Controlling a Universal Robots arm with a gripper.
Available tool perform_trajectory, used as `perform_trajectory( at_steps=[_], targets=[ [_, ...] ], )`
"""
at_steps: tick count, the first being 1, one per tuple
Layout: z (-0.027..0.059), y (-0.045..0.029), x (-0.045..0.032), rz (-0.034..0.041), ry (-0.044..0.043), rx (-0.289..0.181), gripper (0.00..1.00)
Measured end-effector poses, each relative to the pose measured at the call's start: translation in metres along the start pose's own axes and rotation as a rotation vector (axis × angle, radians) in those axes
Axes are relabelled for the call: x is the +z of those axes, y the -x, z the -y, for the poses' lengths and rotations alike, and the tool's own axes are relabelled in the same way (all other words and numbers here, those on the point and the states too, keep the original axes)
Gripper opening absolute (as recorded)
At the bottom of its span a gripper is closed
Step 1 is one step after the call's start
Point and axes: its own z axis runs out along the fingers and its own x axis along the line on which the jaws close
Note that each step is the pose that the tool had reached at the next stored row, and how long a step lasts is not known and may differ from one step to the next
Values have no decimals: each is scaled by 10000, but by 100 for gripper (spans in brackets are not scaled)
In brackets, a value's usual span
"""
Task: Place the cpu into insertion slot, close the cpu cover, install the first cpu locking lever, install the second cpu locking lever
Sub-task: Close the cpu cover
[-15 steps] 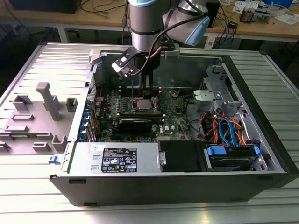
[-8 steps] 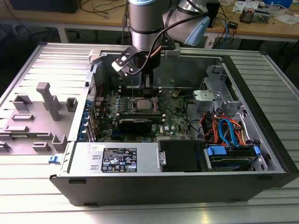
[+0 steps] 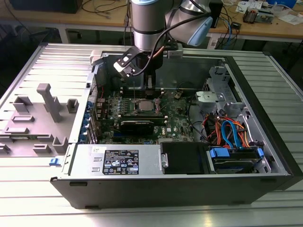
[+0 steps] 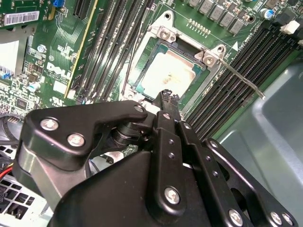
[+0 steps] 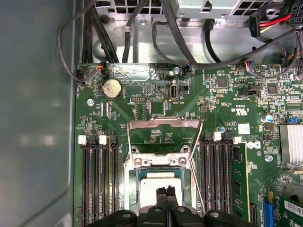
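Gripper over the insertion slot, jaws pressed together with nothing between them. The cpu lay flat in the slot, directly beneath the fingertips. Just beyond the jaws the cpu cover stood raised open, and a thin locking lever angled free to one side of them.

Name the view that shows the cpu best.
The second wrist view: the cpu shows its silver top almost whole. In the first wrist view the tool hides part of it; the exterior view shows it far off and small.
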Motion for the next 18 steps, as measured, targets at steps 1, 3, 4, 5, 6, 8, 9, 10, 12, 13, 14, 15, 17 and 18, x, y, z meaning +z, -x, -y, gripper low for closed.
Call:
perform_trajectory(
  at_steps=[1, 3, 4, 5, 6, 8, 9, 10, 12, 13, 14, 15, 17, 18],
  targets=[
    [-8, -1, 1, -1, 1, 1, 11],
    [-18, 0, 2, 0, 0, 2, 11],
    [-19, -1, 2, -1, 1, 1, 11],
    [-19, -1, 1, -1, 1, 1, 11],
    [-20, -1, -1, 0, 1, 1, 11],
    [-20, 0, -14, -1, 0, 1, 11],
    [-21, 1, -29, -1, 1, 1, 11],
    [-22, 2, -37, 0, 0, 1, 11],
    [-26, 2, -42, -3, 2, -1, 11],
    [-32, 3, -43, -2, 2, -1, 11],
    [-45, 2, -42, 0, 1, 0, 11],
    [-54, 2, -41, -1, 0, 0, 11],
    [-71, 2, -40, -1, 1, 0, 11],
    [-71, 2, -40, -1, 1, 0, 11]
  ],
)
